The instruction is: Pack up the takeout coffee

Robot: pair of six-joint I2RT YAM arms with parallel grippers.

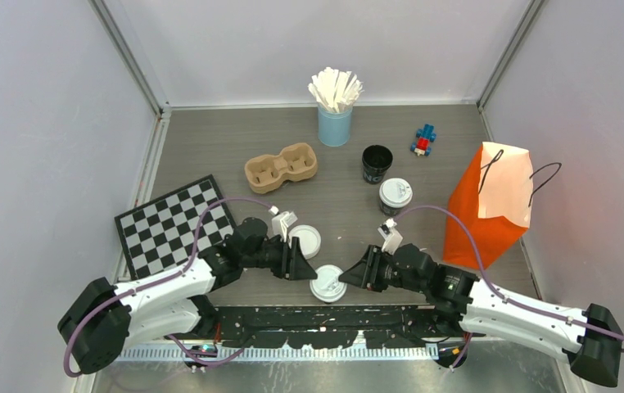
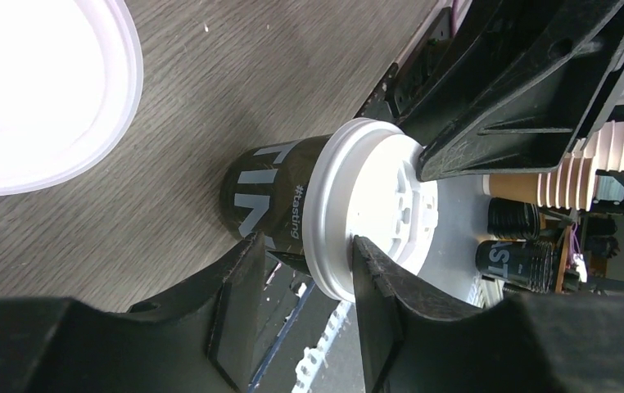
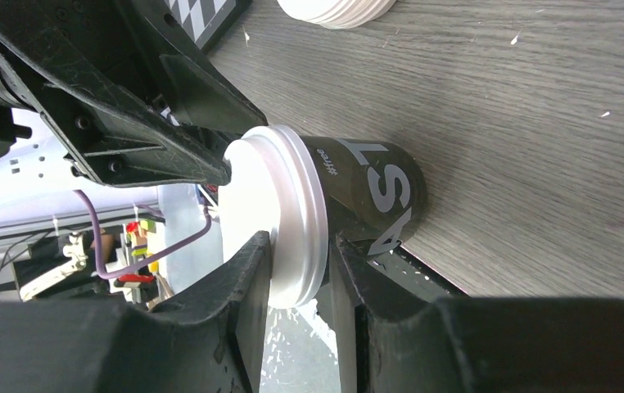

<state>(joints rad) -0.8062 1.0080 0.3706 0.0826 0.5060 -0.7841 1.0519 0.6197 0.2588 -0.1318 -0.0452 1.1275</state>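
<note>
A black coffee cup with a white sip lid [image 1: 327, 283] stands at the near table edge between my two grippers. My left gripper [image 1: 307, 268] is part open around its lid rim from the left. In the left wrist view [image 2: 307, 241] one finger lies on the lid top [image 2: 374, 205] and the other under the rim against the cup wall. My right gripper [image 1: 348, 277] is shut on the rim from the right, and the right wrist view [image 3: 300, 240] shows one finger above and one below it. A second lidded cup [image 1: 395, 195] and an open black cup [image 1: 377, 162] stand further back.
A loose white lid [image 1: 305, 240] lies just behind the left gripper. A cardboard two-cup carrier [image 1: 281, 166], a light-blue cup of stirrers [image 1: 335, 115], a small toy [image 1: 424, 141], an orange paper bag [image 1: 489, 217] at the right and a chessboard [image 1: 176, 223] at the left.
</note>
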